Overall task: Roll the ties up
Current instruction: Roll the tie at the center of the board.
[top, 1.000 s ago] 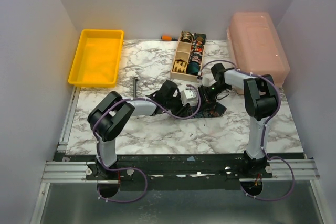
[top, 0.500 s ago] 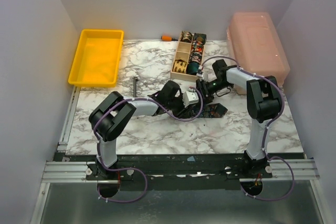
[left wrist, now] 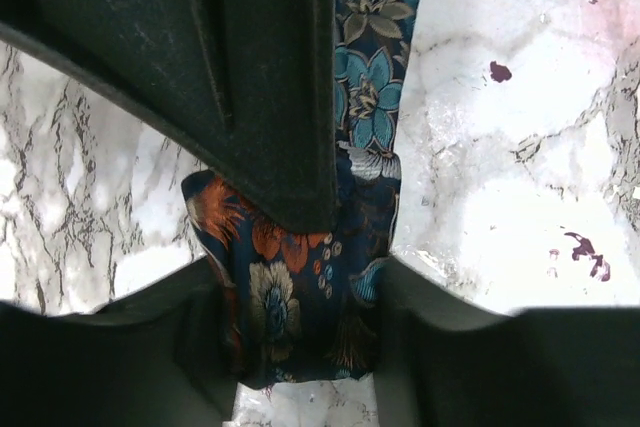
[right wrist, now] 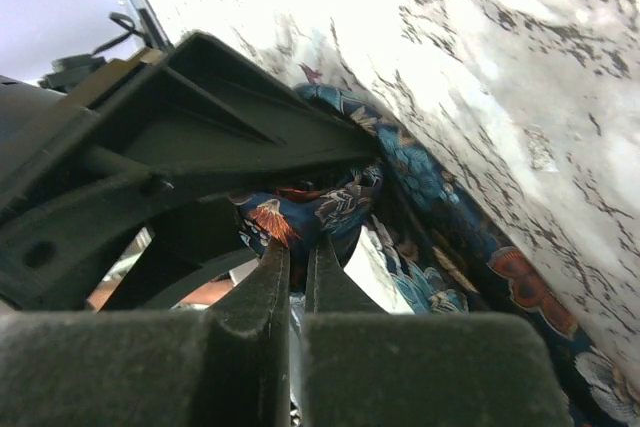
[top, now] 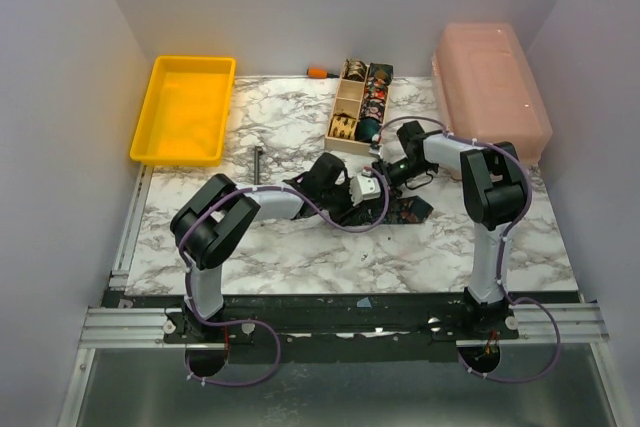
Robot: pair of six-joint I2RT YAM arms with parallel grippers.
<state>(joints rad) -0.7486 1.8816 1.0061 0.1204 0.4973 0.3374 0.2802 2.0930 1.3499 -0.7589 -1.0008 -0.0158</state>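
Observation:
A dark tie [left wrist: 290, 277] with a multicoloured floral print lies on the marble table [top: 300, 247], its loose part trailing right [top: 408, 212]. My left gripper [left wrist: 300, 347] is partly open around its folded end, fingers [left wrist: 110, 347] on both sides; the tie's dark back [left wrist: 200, 67] crosses the upper left. In the top view the left gripper [top: 366, 193] sits mid-table. My right gripper [top: 385, 169] meets it from the right. Its fingertips [right wrist: 270, 272] are pressed together on a fold of the tie [right wrist: 320, 209]. More ties, coiled, fill the wooden box [top: 345, 105].
A yellow tray [top: 185, 107] stands at the back left and a pink lidded container [top: 490, 87] at the back right. A dark T-shaped tool [top: 258, 161] lies behind the left arm. An orange-handled item [top: 317, 72] sits behind the box.
The right gripper opened, shifted slightly toward the box and shut again on the tie's fold. The left gripper stayed put, partly open around the tie.

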